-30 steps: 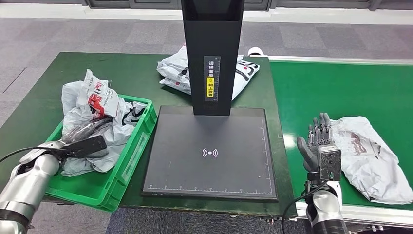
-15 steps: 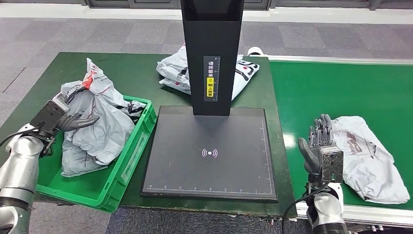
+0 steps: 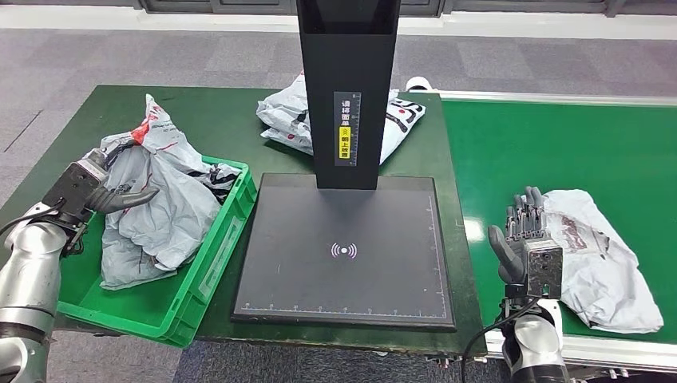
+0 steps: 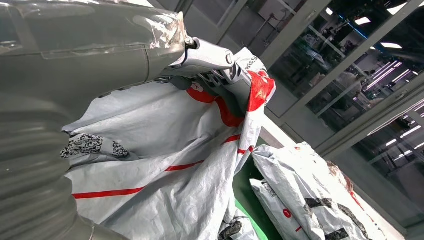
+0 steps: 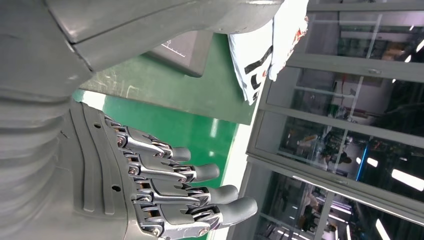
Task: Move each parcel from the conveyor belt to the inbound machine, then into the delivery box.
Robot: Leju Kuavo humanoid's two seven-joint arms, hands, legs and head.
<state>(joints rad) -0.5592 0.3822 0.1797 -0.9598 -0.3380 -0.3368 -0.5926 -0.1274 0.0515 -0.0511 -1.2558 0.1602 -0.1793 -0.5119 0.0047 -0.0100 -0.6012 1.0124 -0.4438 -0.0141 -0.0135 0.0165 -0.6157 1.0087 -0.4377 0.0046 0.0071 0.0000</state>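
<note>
At frame left, the left hand (image 3: pixel 96 191) apparently grips a parcel (image 3: pixel 164 203) over the green delivery box (image 3: pixel 211 275); release low. Right hand (image 3: pixel 523 235) waits open.

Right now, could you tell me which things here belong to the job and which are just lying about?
Job:
belt parcel
machine
green box
parcel in box
left hand
right hand

Lying about:
parcels behind the machine
</note>
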